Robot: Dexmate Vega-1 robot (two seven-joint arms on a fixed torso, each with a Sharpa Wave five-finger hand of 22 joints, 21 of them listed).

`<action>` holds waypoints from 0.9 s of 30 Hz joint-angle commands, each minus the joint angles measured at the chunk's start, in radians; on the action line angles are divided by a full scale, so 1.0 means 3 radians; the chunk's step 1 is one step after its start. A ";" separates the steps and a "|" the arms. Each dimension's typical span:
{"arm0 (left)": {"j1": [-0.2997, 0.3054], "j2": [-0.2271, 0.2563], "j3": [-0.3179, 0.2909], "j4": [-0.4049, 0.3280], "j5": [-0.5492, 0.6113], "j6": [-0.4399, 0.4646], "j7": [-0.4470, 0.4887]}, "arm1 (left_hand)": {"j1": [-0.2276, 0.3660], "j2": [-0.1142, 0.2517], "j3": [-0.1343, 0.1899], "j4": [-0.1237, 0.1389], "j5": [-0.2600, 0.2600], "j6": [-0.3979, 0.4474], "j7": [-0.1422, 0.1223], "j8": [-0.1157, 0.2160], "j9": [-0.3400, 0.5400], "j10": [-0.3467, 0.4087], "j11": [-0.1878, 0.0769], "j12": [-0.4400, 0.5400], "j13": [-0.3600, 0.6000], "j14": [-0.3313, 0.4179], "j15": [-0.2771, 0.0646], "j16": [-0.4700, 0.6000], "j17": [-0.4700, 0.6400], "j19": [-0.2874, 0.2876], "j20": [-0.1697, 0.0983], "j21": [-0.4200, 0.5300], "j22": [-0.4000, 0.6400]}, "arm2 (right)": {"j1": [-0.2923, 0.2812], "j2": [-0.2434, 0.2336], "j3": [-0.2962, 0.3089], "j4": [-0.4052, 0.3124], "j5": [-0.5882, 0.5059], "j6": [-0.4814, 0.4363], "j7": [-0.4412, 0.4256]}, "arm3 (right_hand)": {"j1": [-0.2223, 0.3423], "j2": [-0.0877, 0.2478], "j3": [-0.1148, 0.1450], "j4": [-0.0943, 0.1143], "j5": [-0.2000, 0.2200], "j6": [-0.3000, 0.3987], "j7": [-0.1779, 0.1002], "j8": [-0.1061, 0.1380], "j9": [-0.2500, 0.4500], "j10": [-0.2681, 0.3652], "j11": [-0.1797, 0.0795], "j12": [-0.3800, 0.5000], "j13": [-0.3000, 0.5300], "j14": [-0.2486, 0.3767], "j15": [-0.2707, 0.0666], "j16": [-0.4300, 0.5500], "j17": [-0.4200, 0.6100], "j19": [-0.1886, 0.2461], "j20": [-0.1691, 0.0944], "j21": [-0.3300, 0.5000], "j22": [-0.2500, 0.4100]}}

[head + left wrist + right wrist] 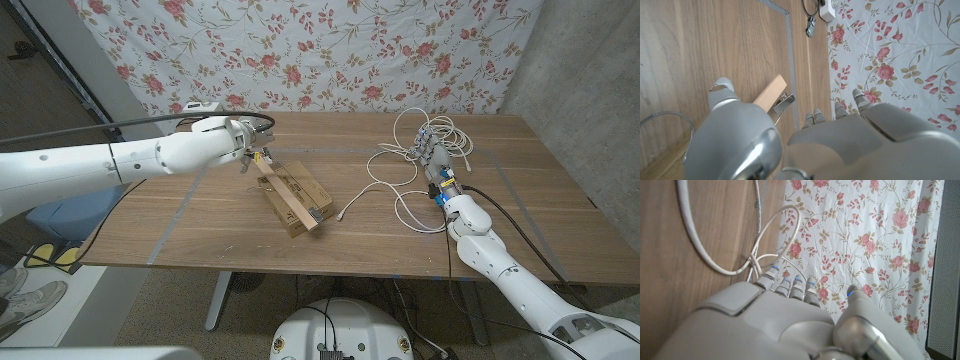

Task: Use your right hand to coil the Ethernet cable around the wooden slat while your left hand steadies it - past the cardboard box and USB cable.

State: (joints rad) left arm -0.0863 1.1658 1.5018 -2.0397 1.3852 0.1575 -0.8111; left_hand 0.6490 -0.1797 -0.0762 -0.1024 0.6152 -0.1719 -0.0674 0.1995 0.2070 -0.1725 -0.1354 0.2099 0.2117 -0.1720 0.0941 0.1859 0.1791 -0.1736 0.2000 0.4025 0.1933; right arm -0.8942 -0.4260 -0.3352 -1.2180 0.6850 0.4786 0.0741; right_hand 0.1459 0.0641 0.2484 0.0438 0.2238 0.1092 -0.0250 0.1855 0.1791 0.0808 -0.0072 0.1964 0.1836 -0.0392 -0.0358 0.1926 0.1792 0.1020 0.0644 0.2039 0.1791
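I look down on a wooden table (200,215) backed by a floral cloth (330,50). My left hand (232,137) reaches in from the left, its fingers at the far end of a wooden slat (287,190). The slat lies diagonally across a flat cardboard box (296,198) near the table's middle. To the right, a white Ethernet cable (392,165) sprawls in loose loops, one end trailing toward the box. My right hand (435,160) sits among those loops, fingers pointing away from me. It is open and does not grip the cable. Grey tape lines (180,215) mark the tabletop.
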 commanded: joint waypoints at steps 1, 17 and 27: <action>-0.0059 -0.0023 0.0185 0.0158 0.0204 -0.0244 0.0345 | -0.0012 0.0013 -0.0049 -0.0010 0.0034 -0.1008 0.0002 0.0027 0.0018 -0.0489 -0.0023 0.0030 0.0018 -0.0423 -0.0048 0.0027 0.0004 -0.0145 0.0019 0.0003 0.0013 | -0.0009 0.0017 0.0004 0.0009 -0.0013 0.0040 -0.0026 | -0.0003 0.0009 -0.0008 -0.0012 0.0013 0.0028 -0.0004 0.0025 0.0010 0.0036 -0.0007 0.0013 0.0016 0.0013 -0.0008 0.0011 0.0007 0.0028 -0.0014 0.0019 0.0010; -0.0061 -0.0218 0.0377 0.0595 0.0256 -0.0245 0.0824 | 0.0051 0.0087 -0.0129 -0.0029 0.0092 -0.0906 -0.0008 0.0068 0.0022 -0.0391 -0.0008 0.0081 0.0019 -0.0353 -0.0115 0.0035 -0.0001 0.0027 -0.0070 0.0042 0.0009 | -0.0034 0.0003 0.0024 0.0001 -0.0016 0.0073 -0.0042 | -0.0005 0.0009 -0.0010 -0.0016 0.0015 0.0027 -0.0004 0.0022 0.0010 0.0039 -0.0009 0.0009 0.0016 0.0022 -0.0008 0.0009 0.0007 0.0030 -0.0006 0.0018 0.0011; -0.0038 -0.0357 0.0428 0.0871 0.0039 -0.0182 0.1169 | 0.0732 0.0576 0.0026 -0.0159 0.0144 -0.0518 -0.0079 0.0195 0.0016 0.0049 0.0025 0.0235 0.0011 0.0108 -0.0338 0.0087 -0.0017 0.0485 -0.0302 0.0137 -0.0005 | -0.0069 -0.0038 0.0032 -0.0067 -0.0057 0.0076 -0.0093 | -0.0004 0.0007 -0.0012 -0.0020 0.0016 0.0028 -0.0008 0.0021 0.0010 0.0044 -0.0012 0.0008 0.0016 0.0027 -0.0007 0.0008 0.0006 0.0035 -0.0002 0.0018 0.0010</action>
State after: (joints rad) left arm -0.1031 1.0979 1.6091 -1.8627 1.4512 0.0857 -0.5690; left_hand 0.7775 -0.0469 -0.0897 -0.1330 0.6621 -0.1717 -0.0754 0.2417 0.2120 -0.1726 -0.1355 0.2631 0.2137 -0.1711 0.0120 0.2025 0.1736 -0.0721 0.1278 0.4302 0.1905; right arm -0.9056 -0.4259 -0.3284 -1.2201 0.6787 0.4988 0.0593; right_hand 0.1460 0.0640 0.2442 0.0397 0.2238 0.1091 -0.0250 0.1855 0.1791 0.0862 -0.0127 0.1964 0.1835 -0.0340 -0.0306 0.1926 0.1791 0.1019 0.0643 0.2038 0.1791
